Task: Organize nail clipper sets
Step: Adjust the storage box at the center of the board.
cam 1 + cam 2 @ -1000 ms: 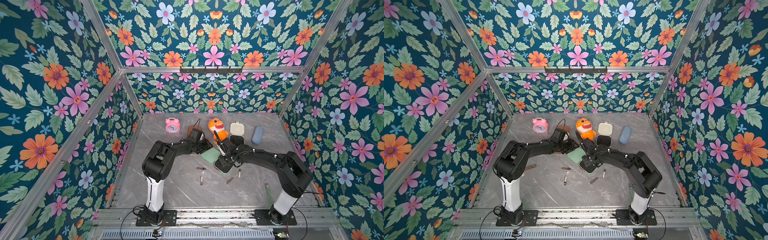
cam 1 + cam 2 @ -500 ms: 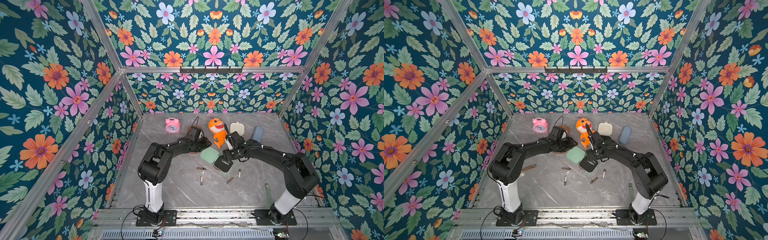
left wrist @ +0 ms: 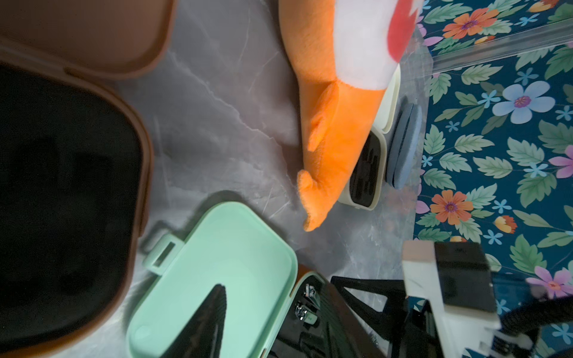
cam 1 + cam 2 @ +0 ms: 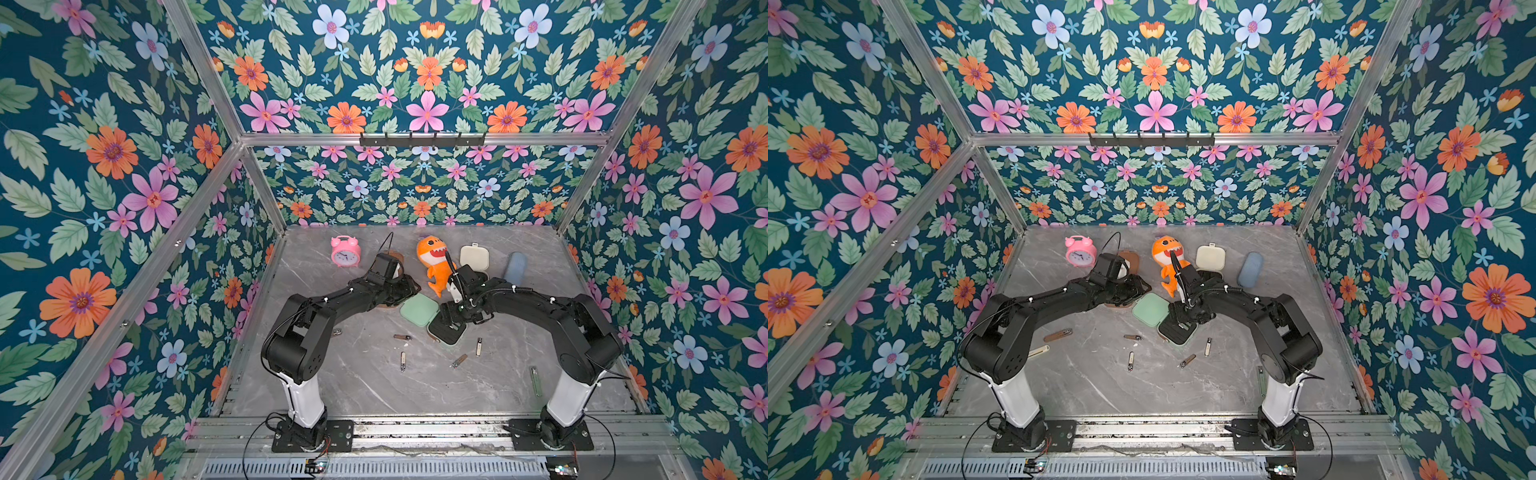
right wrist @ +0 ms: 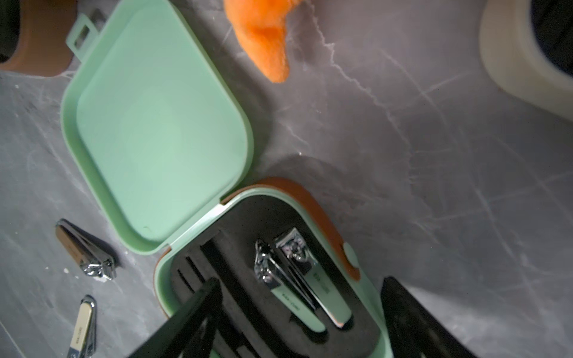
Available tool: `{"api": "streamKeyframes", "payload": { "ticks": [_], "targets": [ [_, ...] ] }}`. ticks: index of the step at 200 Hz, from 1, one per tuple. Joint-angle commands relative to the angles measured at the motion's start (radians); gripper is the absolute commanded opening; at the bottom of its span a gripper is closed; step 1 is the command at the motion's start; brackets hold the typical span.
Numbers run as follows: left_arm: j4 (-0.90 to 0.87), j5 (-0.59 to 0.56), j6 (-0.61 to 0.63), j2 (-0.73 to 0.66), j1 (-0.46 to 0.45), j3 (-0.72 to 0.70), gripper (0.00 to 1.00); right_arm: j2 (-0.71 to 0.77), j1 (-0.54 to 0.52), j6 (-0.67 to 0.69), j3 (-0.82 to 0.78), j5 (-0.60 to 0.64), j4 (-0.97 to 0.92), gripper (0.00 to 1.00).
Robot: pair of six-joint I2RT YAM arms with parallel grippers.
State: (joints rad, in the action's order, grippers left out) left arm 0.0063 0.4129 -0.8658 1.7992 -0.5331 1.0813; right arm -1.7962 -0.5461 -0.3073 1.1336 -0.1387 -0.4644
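In both top views, find the mint green case (image 4: 419,309) open mid-table, right gripper (image 4: 451,323) low over its black insert, left gripper (image 4: 405,289) over the brown case (image 4: 1131,261) just left

From the left wrist, one fingertip (image 3: 214,310) above the mint lid, the other above the black insert; that pincer is part open

From the right wrist alone, jaws spread wide astride two mint-handled clippers (image 5: 297,279) seated in the insert, pinching nothing

Rise straight up without brushing them; sort the loose clippers (image 5: 83,251) nearby by handle colour

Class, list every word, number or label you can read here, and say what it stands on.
No text is readable.
Mint-handled nail clippers: dark handle lettering, too blurred.
Cream-handled nail clipper: handle lettering, too blurred.
Pink alarm clock: dial numerals too small.
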Motion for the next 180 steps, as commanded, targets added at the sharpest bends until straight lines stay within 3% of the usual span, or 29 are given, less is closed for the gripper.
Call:
{"api": "streamKeyframes", "payload": {
  "ticks": [1,61,107,135,169,180],
  "targets": [
    [0.001,-0.02,0.003,-0.019,0.001,-0.019,0.52,0.017,-0.003,-0.021,-0.018,-0.062,0.02,0.82],
    [0.003,-0.019,0.009,-0.029,0.008,-0.048,0.52,0.102,-0.066,-0.081,-0.086,-0.101,0.031,0.81],
    [0.006,-0.016,0.014,-0.021,0.012,-0.057,0.52,0.127,-0.101,-0.123,-0.085,-0.039,-0.006,0.75],
    [0.009,-0.011,0.016,-0.015,0.012,-0.056,0.52,0.128,-0.102,-0.118,-0.051,0.005,-0.034,0.59],
    [0.009,-0.01,0.018,-0.011,0.012,-0.056,0.52,0.094,-0.102,-0.101,0.002,0.002,-0.059,0.24],
    [0.009,-0.01,0.02,-0.009,0.011,-0.056,0.52,0.077,-0.102,-0.096,0.015,0.002,-0.066,0.17]
  ]
}}
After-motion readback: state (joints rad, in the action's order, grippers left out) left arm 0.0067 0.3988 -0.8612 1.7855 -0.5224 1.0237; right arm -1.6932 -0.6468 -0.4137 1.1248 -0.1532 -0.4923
